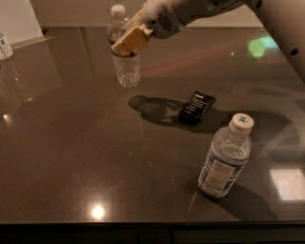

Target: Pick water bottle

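Glossy dark surface (71, 157) | clear ribbed water bottle (127, 71), white cap | gripper (126, 44) clamps its label band | stout bottle (224, 164), blue-white label unreadable | flat black packet (197, 106)

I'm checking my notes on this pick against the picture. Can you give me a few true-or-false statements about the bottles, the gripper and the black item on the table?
1. The gripper is at the upper part of the water bottle, its jaws closed on it. True.
2. The stout bottle with the green-marked cap lies on its side. False: it stands upright at the front right of the table.
3. A flat black packet lies on the table between the two bottles. True.
4. The water bottle has no cap. False: its white cap is on.
5. The gripper is over the stout bottle. False: it is at the far water bottle, well away.
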Action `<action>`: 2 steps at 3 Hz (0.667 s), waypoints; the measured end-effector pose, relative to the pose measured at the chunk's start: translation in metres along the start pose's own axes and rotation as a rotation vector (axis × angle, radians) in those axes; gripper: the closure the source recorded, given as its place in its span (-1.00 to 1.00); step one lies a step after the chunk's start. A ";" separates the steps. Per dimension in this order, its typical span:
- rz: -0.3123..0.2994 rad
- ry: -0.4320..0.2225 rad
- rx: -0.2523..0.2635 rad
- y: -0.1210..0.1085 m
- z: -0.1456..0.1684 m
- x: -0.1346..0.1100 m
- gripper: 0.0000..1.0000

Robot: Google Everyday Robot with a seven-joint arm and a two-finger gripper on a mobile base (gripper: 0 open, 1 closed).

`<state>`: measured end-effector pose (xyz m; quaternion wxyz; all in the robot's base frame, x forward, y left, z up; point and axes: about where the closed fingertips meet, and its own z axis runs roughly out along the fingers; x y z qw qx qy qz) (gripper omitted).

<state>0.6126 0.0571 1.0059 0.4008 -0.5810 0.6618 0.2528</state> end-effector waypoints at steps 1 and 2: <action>-0.086 -0.029 0.009 -0.001 -0.046 -0.038 1.00; -0.086 -0.029 0.008 -0.001 -0.046 -0.038 1.00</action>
